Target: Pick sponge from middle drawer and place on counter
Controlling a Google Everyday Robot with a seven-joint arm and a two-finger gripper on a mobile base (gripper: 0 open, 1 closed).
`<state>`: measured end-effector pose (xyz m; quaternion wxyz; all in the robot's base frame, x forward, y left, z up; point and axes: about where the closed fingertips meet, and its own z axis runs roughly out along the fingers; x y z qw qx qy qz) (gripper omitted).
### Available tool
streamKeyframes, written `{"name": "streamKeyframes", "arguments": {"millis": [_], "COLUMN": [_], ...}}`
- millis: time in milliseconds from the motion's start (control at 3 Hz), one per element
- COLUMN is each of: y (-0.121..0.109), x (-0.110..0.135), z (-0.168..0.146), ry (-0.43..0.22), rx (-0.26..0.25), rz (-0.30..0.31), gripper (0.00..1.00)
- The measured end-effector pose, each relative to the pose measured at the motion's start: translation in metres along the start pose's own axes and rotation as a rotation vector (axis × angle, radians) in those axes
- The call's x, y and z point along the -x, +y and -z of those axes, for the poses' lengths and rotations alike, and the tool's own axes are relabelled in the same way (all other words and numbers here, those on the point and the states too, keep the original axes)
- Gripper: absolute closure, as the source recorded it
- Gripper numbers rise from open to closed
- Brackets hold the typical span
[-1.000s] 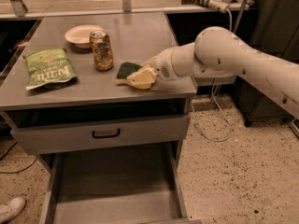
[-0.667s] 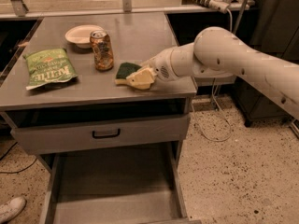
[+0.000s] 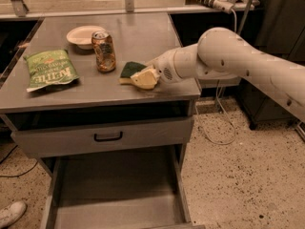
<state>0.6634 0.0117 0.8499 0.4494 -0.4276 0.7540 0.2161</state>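
The sponge (image 3: 129,70), dark green on a yellow base, lies on the grey counter (image 3: 143,37) right of centre, near the front edge. My gripper (image 3: 144,78) is at the sponge's right end and covers part of it, low over the counter. The white arm (image 3: 224,56) reaches in from the right. The middle drawer (image 3: 119,194) is pulled open below, and its flat grey floor is bare.
On the counter stand a drink can (image 3: 104,50) just left of the sponge, a white bowl (image 3: 82,35) behind it, and a green chip bag (image 3: 50,69) at the left. A shut drawer front with a black handle (image 3: 108,136) sits under the counter. A shoe (image 3: 12,213) shows on the floor at the lower left.
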Motion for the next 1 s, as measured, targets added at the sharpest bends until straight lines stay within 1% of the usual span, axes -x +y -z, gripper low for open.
{"name": "streamKeyframes", "arguments": {"millis": [333, 667, 1000], "y": [0.0, 0.0001, 0.0001], "x": [0.0, 0.0, 0.0], "z": [0.0, -0.0001, -0.0001], "ry": [0.0, 0.0, 0.0], "rx": [0.0, 0.0, 0.0], "rz": [0.0, 0.0, 0.0], "gripper": [0.11, 0.0, 0.0]}}
